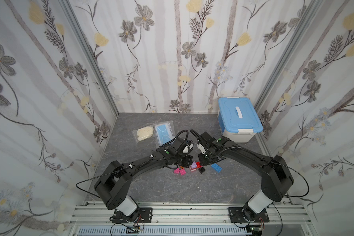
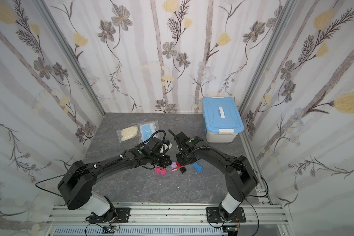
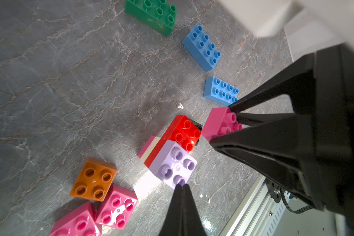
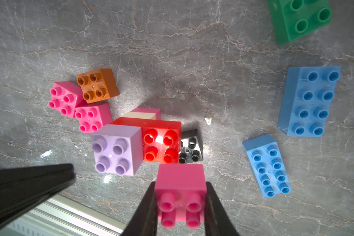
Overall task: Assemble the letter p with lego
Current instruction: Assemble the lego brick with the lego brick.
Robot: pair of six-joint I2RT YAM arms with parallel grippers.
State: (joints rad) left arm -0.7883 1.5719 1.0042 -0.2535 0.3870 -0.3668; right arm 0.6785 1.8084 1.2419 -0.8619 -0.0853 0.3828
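The lego lies mid-table. A small stack has a lavender brick (image 3: 173,163) (image 4: 117,149) and a red brick (image 3: 185,132) (image 4: 161,141) on top of cream and pink layers. A black brick (image 4: 190,147) sits against it. My left gripper (image 3: 181,185) is shut and empty, its tips at the lavender brick's edge. My right gripper (image 4: 181,204) is shut on a pink brick (image 4: 180,192) (image 3: 221,122), held just off the stack's red end. In both top views the arms meet over the stack (image 1: 193,166) (image 2: 174,165).
Loose orange (image 4: 97,85), two pink (image 4: 63,98) (image 4: 92,117), two blue (image 4: 309,102) (image 4: 267,165) and a green brick (image 4: 298,18) surround the stack. A blue-lidded box (image 1: 238,118) stands back right. Bagged mask (image 1: 164,130) and bagged gloves (image 1: 144,132) lie behind the left arm.
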